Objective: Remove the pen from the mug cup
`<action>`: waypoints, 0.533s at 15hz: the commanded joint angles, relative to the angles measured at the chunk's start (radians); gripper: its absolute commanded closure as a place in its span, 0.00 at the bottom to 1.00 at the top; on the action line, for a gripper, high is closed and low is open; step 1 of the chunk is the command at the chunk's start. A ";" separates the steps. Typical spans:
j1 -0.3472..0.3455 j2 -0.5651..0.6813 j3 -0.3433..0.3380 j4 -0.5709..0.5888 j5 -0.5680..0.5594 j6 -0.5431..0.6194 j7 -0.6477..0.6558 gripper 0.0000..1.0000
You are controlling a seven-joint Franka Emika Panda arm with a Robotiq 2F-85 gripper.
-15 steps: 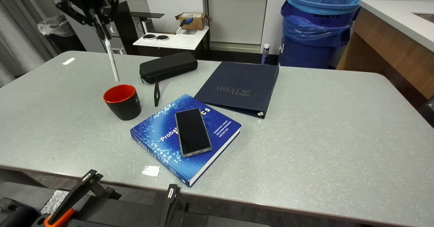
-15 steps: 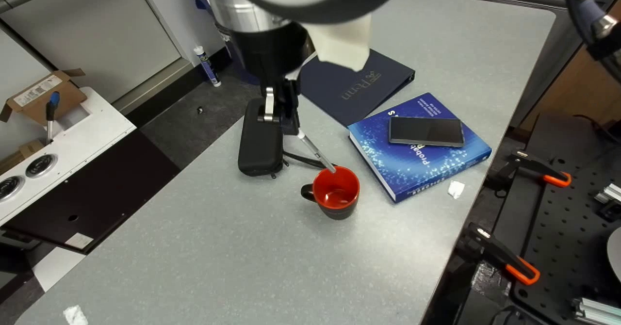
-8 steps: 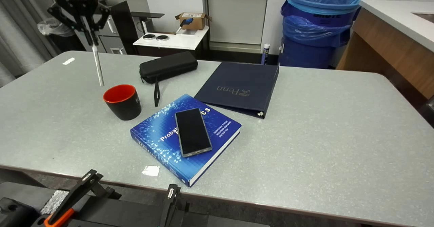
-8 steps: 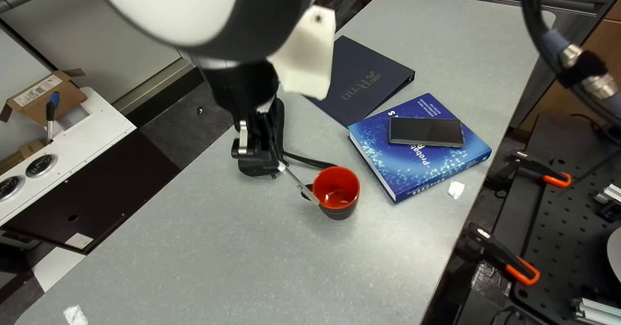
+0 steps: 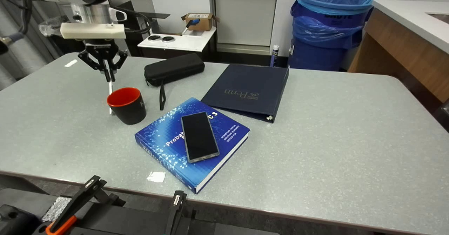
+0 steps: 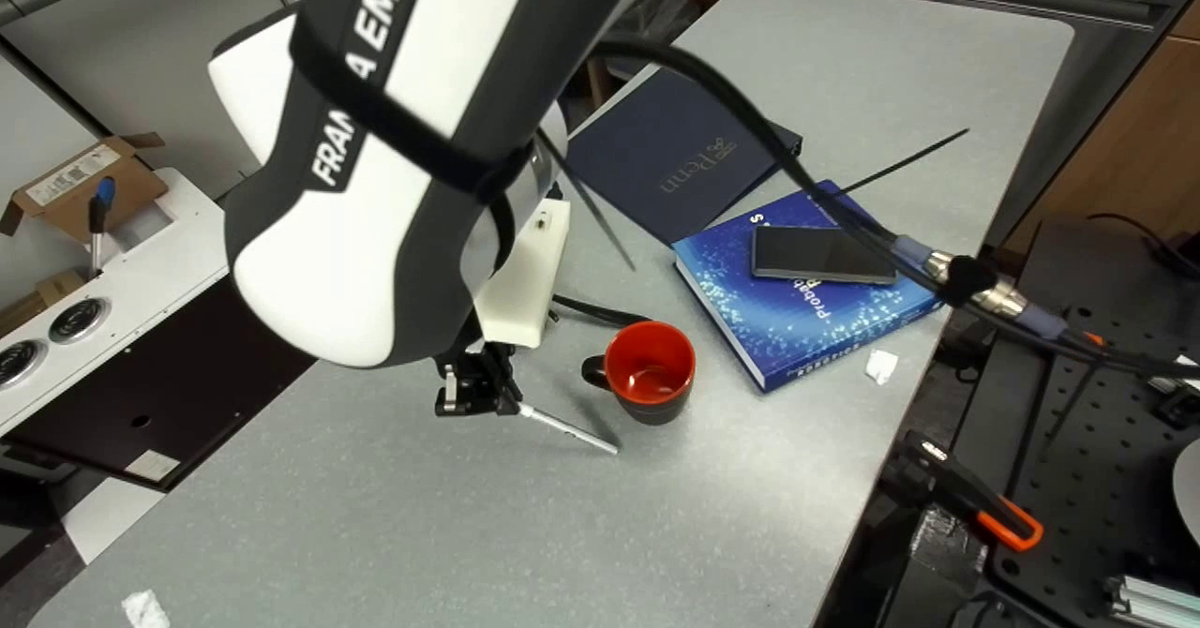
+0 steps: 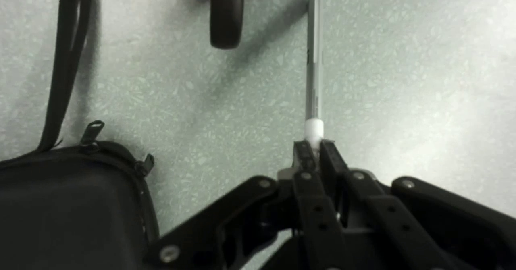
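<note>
Down comes the gripper (image 7: pixel 316 148) — pinched tight on the white end of the pen (image 7: pixel 314 68), which hung higher a second ago. Now the pen slants low, wholly outside the upright mug cup (image 6: pixel 650 375), its tip on or just above the worktop (image 6: pixel 422 515) — I can't tell which. Removal looks done; only letting go seems left.

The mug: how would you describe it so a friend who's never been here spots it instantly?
On the grey table, find the blue hardcover book carrying a smartphone. Beside that book, not touching it, stands a short black mug. Its red inside distinguishes it from the black zippered case and whitish pen nearby.
</note>
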 commanded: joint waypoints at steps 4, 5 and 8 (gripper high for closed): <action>0.051 0.124 -0.044 0.193 -0.082 -0.052 0.104 0.95; 0.055 0.131 -0.046 0.204 -0.088 -0.057 0.111 0.66; 0.064 0.139 -0.049 0.224 -0.095 -0.063 0.120 0.60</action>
